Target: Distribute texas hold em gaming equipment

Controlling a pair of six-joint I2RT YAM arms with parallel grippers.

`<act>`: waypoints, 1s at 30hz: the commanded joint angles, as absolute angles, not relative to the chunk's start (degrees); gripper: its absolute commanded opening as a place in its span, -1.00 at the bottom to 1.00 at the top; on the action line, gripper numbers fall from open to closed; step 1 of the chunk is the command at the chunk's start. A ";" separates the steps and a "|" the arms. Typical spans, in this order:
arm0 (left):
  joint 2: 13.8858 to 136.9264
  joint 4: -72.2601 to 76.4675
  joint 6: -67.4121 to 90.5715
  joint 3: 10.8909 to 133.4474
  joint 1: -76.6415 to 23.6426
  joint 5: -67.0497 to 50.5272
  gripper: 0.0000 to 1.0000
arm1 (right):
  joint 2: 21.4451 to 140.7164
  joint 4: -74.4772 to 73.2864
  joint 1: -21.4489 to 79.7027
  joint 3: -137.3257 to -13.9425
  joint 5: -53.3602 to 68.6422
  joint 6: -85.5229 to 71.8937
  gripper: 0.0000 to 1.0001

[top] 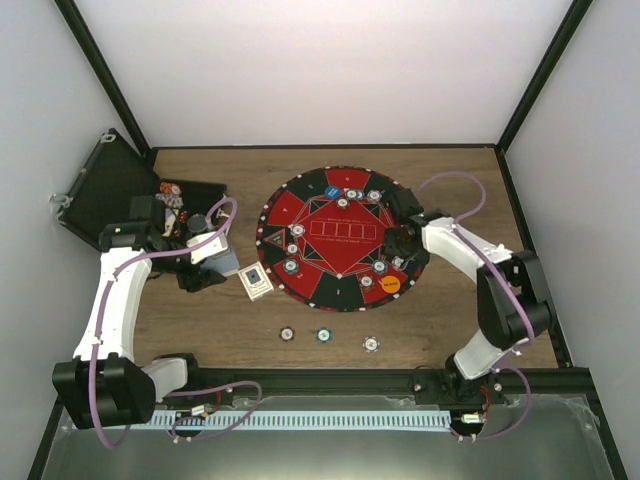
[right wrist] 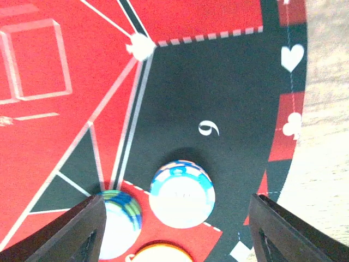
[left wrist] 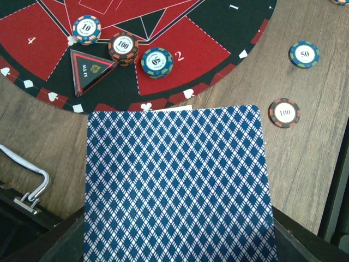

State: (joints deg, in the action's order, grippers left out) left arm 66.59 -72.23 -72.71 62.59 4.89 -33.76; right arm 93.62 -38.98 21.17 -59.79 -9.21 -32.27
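On the left side of the bench, beside the black case (top: pixel 100 195), my left hand (top: pixel 205 252) pinches a deck of playing cards (left wrist: pixel 177 185) flat, its blue diamond back up. I judge that hides the faces until they are dealt. It points toward the near edge of the round mat (top: pixel 283 212), where seat 2 already has a row of chips (left wrist: pixel 124 48). Three loose chips (top: pixel 324 335) lie on the bare wood in front of the mat, apparently not yet handed out. Over the mat's right side, my right hand (top: pixel 403 243) is spread wide, its fingers on either side of a light-blue chip (right wrist: pixel 181 192) without touching it. That chip lies flat in the black seat 9 wedge, just beside a green-striped chip (right wrist: pixel 121 224), so I take this as a stake just set down.
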 commanded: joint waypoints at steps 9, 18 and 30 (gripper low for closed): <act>67.03 -72.70 -74.19 63.84 4.48 -36.58 -0.78 | 84.38 -44.08 25.58 -69.62 -6.60 -34.18 0.52; 67.61 -72.26 -73.51 64.49 3.97 -36.88 -0.78 | 85.42 -42.72 36.91 -76.26 -1.53 -38.30 0.57; 66.45 -72.02 -73.54 63.18 3.02 -38.02 -0.78 | 85.29 -22.50 43.76 -71.23 25.54 -43.70 0.65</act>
State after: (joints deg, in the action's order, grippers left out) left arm 67.31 -72.29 -72.27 62.59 3.57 -34.96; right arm 86.39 -33.69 42.85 -73.89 12.60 -40.23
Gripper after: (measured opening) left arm 0.657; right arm 0.822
